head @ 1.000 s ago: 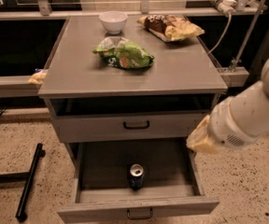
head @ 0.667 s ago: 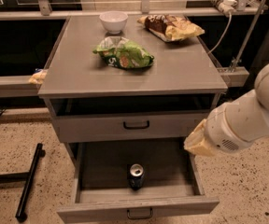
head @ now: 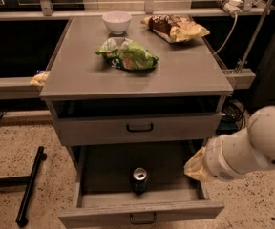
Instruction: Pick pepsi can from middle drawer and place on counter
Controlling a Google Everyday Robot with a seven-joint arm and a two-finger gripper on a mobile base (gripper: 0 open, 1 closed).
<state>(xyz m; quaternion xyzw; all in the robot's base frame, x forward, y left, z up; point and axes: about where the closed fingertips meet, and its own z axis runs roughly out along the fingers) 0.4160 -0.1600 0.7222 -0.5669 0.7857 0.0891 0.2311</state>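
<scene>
The pepsi can point(head: 139, 179) stands upright, silver top showing, near the front middle of the open middle drawer point(head: 104, 175). The counter point(head: 185, 75) is the grey cabinet top above it. My gripper point(head: 195, 168) is at the end of the white arm coming in from the right. It hangs over the drawer's right edge, to the right of the can and apart from it. Its yellowish end shows.
On the counter lie a white bowl point(head: 116, 21), a green chip bag point(head: 127, 56) and a brown-and-yellow snack bag point(head: 175, 27). The drawer above point(head: 138, 127) is closed. A black bar point(head: 30, 185) lies on the floor at left. Cables hang at right.
My arm has moved down and a little left, closer to the open drawer's right side. The can and the drawer have not moved.
</scene>
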